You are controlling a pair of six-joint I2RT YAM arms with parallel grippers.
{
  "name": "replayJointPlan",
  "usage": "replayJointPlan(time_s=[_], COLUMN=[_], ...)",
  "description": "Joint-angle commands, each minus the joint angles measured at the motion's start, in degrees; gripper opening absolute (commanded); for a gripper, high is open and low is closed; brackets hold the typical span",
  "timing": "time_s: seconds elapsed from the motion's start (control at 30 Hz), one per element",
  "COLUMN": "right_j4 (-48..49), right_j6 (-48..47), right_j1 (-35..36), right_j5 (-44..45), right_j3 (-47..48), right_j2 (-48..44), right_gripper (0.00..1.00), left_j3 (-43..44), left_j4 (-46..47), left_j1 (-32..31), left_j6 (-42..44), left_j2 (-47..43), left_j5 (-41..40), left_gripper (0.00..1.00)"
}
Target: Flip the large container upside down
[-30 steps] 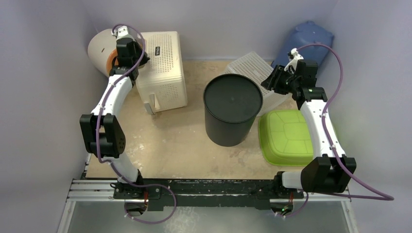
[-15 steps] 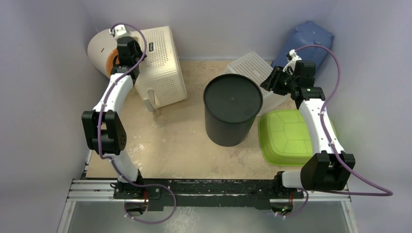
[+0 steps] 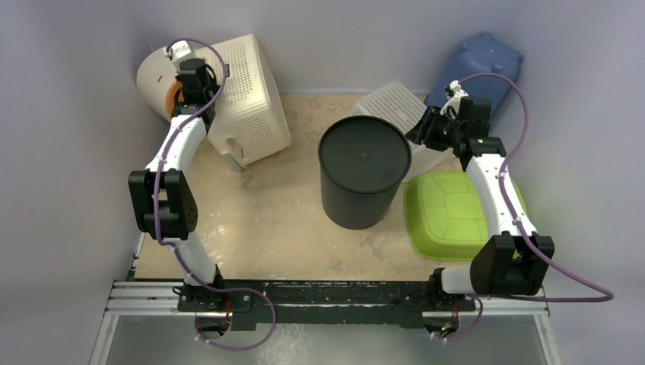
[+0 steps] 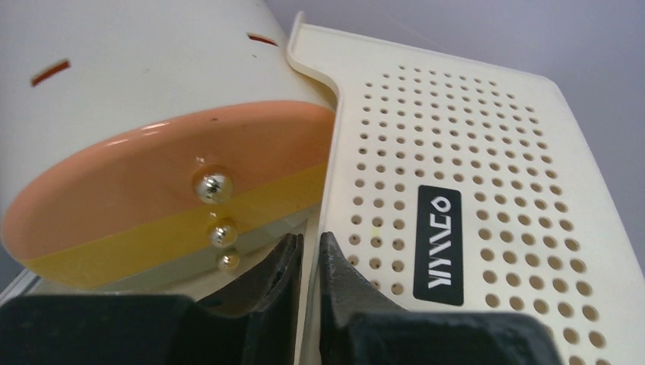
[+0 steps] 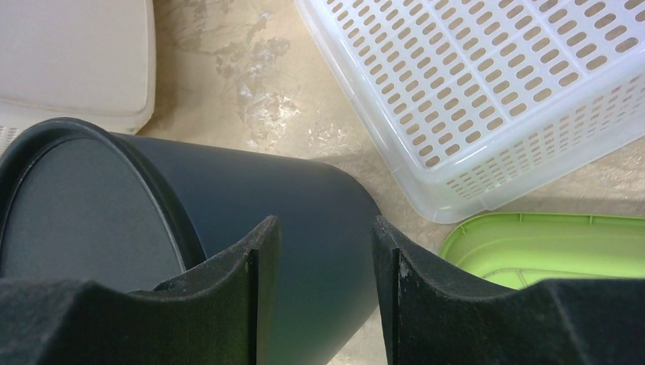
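The left end effector [image 4: 308,262] is opening, loose around the thin wall edge of the cream perforated container [image 3: 251,99]. The container is tilted at 10 o'clock on the surface [image 3: 289,220], against a round white bin [image 3: 156,74]. The right end effector [image 5: 323,258] is partly open above the black bucket [image 3: 363,171] at centre, with a white basket [image 3: 392,103] at 1 o'clock.

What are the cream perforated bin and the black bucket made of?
The cream bin looks like moulded plastic with a smooth satin finish: regular rows of round holes, a thin rounded rim and a black label on the panel. The black bucket is probably plastic too, with a matte finish: an even dull surface, no glints and a moulded lip at the rim. Thin coated metal can't be ruled out.
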Motion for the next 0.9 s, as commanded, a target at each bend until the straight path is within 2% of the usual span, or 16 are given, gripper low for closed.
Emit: replayJointPlan(time_s=[0.0,0.03,0.07,0.13,0.63,0.77,0.87], right_j4=[2.2,2.2,2.3,2.3,2.8,2.7,2.9], right_j6=[-0.6,-0.6,-0.6,-0.6,-0.1,-0.4,-0.5], right_j1=[-0.2,-0.2,-0.2,-0.2,-0.2,-0.2,-0.2], right_j5=[-1.1,-1.2,-1.3,-1.3,-1.8,-1.5,-1.6], right_j3=[-0.4,-0.4,-0.4,-0.4,-2.2,-2.3,-2.3], right_j2=[-0.4,-0.4,-0.4,-0.4,-1.3,-1.2,-0.7], right_gripper=[0.5,0.5,0.5,0.5,0.5,0.5,0.5], left_j3=[-8.4,-8.3,-8.1,-7.6,-12.6,-12.2,-12.5], left_j4=[-26.8,-26.6,-26.5,-26.7,-23.3,-22.6,-21.5], left_j1=[2.5,2.5,2.5,2.5,2.6,2.5,2.5], left_j6=[4.6,4.7,4.7,4.7,5.1,5.1,5.7], left_j2=[8.9,8.4,8.0,7.4,13.1,11.5,7.9], left_j5=[-1.0,0.0,0.6,0.8,-0.2,2.3,7.1], left_gripper=[0.31,0.41,0.47,0.51,0.47,0.45,0.53])
